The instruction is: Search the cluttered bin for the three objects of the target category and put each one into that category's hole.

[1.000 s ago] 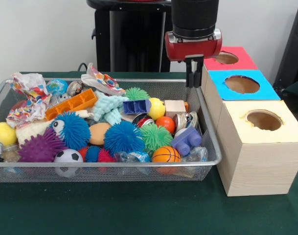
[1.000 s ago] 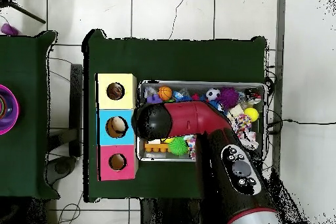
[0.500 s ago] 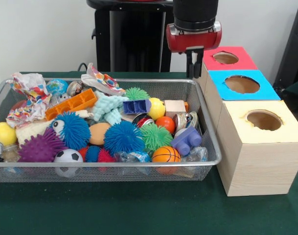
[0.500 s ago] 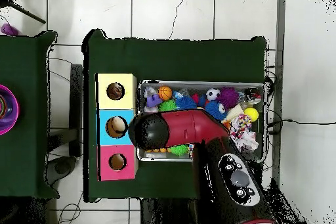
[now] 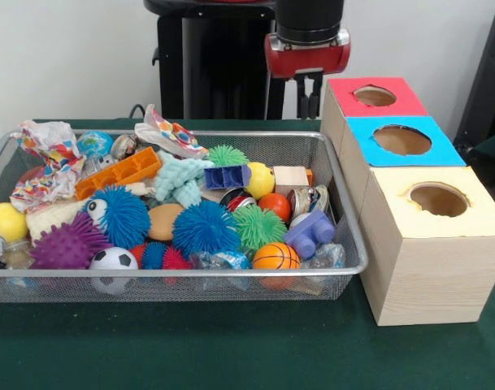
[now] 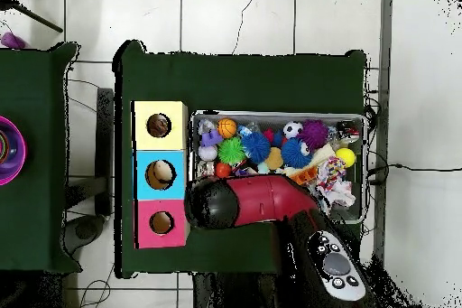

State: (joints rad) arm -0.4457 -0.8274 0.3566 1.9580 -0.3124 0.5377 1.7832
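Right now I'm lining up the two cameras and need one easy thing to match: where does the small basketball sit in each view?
Front view: the basketball lies at the near rim of the wire bin, toward the right end, close to the boxes.
Overhead view: the basketball is near the bin's top-left corner.
Shared landmark: the yellow-topped box, the box closest to the ball in both views.

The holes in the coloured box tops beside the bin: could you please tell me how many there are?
3, in one row right of the bin in the front view: the red-topped hole farthest back, the blue-topped hole in the middle, the yellow-topped hole nearest the camera. None looks hidden.
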